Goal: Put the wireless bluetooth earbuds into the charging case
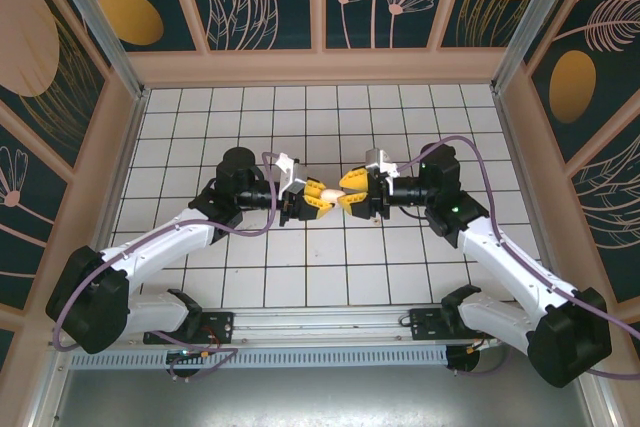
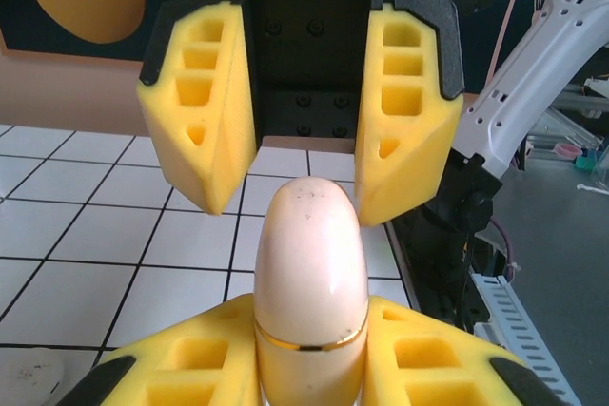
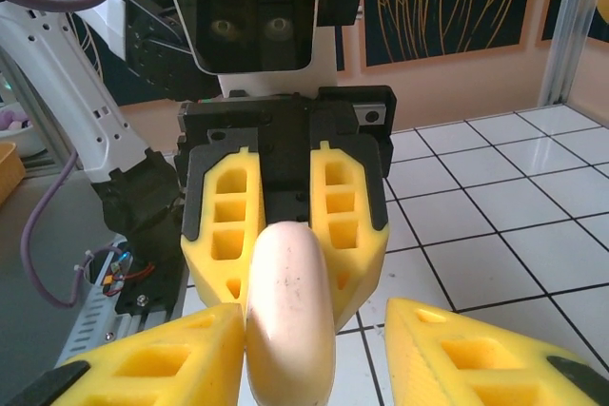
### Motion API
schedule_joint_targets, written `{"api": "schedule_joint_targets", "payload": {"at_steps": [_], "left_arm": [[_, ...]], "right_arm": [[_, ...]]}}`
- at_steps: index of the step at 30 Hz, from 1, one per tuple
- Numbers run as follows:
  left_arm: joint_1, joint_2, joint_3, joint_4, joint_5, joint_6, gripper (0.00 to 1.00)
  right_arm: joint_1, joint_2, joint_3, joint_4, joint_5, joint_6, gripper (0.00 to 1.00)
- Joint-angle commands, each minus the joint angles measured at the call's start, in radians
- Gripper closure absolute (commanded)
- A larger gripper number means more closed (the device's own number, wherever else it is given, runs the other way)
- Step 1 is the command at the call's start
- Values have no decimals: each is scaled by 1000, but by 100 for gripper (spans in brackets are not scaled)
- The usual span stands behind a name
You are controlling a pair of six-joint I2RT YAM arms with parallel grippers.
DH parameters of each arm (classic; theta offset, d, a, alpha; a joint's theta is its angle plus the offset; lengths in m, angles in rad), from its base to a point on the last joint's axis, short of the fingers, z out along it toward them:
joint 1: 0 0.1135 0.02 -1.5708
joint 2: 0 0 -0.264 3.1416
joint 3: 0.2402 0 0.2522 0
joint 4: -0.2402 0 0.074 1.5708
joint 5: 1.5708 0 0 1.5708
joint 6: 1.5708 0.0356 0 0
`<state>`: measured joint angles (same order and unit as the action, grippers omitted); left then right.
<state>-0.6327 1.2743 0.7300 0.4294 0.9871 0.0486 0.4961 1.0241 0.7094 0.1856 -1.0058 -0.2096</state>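
Where your left tool point(image 1: 316, 196) closes, it is clenched on the charging case point(image 1: 328, 192). Both yellow fingers point(image 2: 224, 330) press the case's lower part, at and below its thin gold band point(image 2: 309, 338), and the rounded pinkish-beige end sticks out past the fingertips. Straight ahead of that tool, tip to tip, you have the right tool point(image 1: 345, 194) facing it with its jaws spread wide, released and gripping nothing. From the right wrist view, the case's rounded end reaches in between the right tool's fingers point(image 3: 476, 358). It sits close against one of them and apart from the other, though you cannot tell whether it truly touches. Both tools are level above the white tiled desk point(image 1: 300, 117), with the case off its surface. Behind each tool its arm runs back and outward toward the near edge of the desk.
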Motion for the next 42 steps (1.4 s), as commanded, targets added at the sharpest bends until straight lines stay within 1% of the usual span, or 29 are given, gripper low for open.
{"api": "schedule_joint_targets", "payload": {"at_steps": [1,7,19,23,27,30,36,39,42], "left_arm": [[-11,-18,17,-17,13,30,78],[-15,-18,28,-21,16,33,78],[-19,-21,26,-4,18,21,78],[-19,-17,-1,52,12,-13,78],[-21,-11,-46,150,-2,-69,78],[-19,0,-80,202,-25,-87,78],[-20,51,-128,307,-56,-139,78],[-19,65,-152,358,-64,-167,77],[-19,72,-153,364,-59,-176,78]], "right_arm": [[-12,-28,-16,54,39,18,57],[-29,-33,-21,39,121,26,58],[-48,-33,-37,28,227,71,59],[-58,-44,-47,43,227,96,58],[-72,-64,-53,63,225,134,55],[-88,-68,-45,45,229,188,55],[-119,-30,17,-144,300,279,53],[-124,-17,37,-213,266,272,52],[-116,-40,23,-205,168,232,49]]}}
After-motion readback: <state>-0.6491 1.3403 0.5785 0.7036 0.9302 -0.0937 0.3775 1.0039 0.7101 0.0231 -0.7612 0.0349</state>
